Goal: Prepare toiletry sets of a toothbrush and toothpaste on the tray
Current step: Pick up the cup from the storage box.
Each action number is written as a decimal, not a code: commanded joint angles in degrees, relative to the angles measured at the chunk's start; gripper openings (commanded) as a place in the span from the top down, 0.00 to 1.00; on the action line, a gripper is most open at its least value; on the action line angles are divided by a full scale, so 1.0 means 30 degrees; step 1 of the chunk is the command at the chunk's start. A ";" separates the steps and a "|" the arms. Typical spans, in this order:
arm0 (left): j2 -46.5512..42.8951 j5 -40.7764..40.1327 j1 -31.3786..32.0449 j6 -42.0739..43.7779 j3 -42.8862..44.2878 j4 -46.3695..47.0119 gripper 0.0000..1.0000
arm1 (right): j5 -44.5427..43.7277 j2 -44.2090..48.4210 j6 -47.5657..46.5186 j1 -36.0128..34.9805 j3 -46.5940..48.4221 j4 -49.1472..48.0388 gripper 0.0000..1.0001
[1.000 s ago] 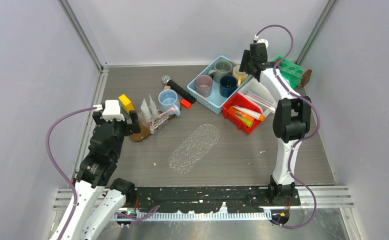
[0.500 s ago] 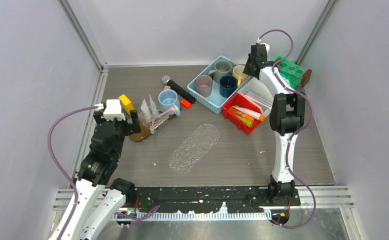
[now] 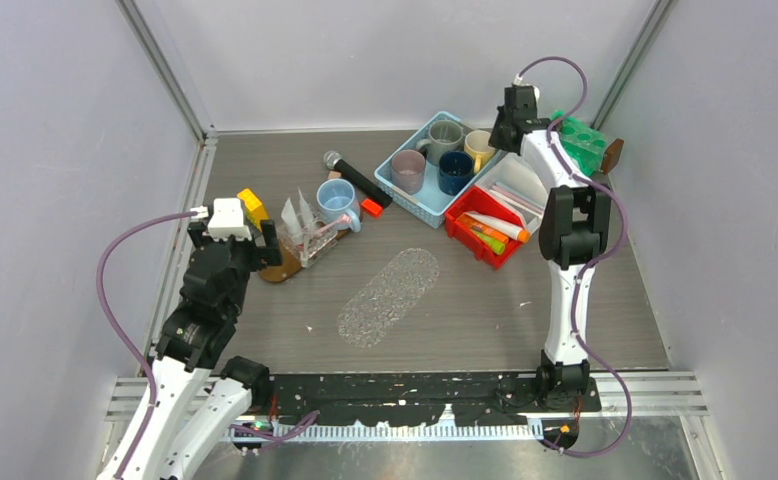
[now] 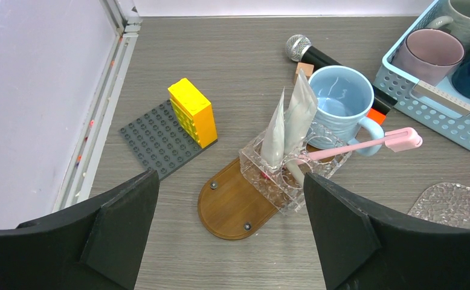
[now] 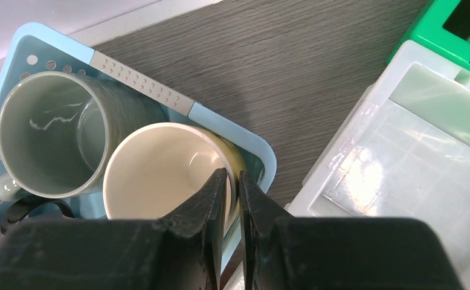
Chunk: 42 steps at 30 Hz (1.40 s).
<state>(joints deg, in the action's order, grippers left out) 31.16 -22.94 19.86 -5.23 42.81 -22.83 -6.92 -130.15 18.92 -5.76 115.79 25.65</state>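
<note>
A clear knobbly oval tray (image 3: 389, 296) lies mid-table, with its edge in the left wrist view (image 4: 456, 205). A pink toothbrush (image 4: 365, 145) leans out of a clear holder (image 4: 281, 175) on a wooden base, beside white pouches (image 4: 287, 121). White, orange and green toothpaste tubes (image 3: 490, 230) lie in a red bin. My left gripper (image 4: 229, 176) hangs open above the wooden base, holding nothing. At the back, my right gripper (image 5: 232, 175) is over the blue basket (image 5: 57, 45). Its jaws are pinched on the wall of a cream mug (image 5: 154, 169), one inside and one outside.
A grey mug (image 5: 39, 133) stands next to the cream one, and pink and dark blue cups (image 3: 430, 170) share the basket. A blue mug (image 4: 341, 103), a black microphone (image 4: 308, 51), a yellow brick (image 4: 191, 112) on a grey baseplate, a white lidded box (image 5: 414, 157) and a green rack (image 3: 580, 140) are nearby.
My right gripper's jaws have closed onto the cream mug's rim, and that arm shifted slightly toward the back. The left arm has stayed put.
</note>
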 commanded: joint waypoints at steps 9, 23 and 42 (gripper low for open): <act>0.0252 -0.0001 -0.0115 0.0309 -0.0023 0.1165 0.08 | 0.1981 -0.2393 -0.0947 -0.0248 0.3137 0.2727 0.76; 0.0438 0.0045 -0.0115 0.0205 0.0011 0.1164 0.10 | 0.1202 -0.0985 -0.1893 -0.0248 0.3524 0.3621 0.98; 0.3395 0.2849 -0.0115 -0.1204 0.4992 -0.3323 0.03 | -0.2230 0.5395 -0.5404 -0.1374 0.2462 0.3550 1.00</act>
<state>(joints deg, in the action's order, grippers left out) 40.64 -18.04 19.84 -6.98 53.36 -29.82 -10.61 -122.83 5.82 -7.86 123.42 39.29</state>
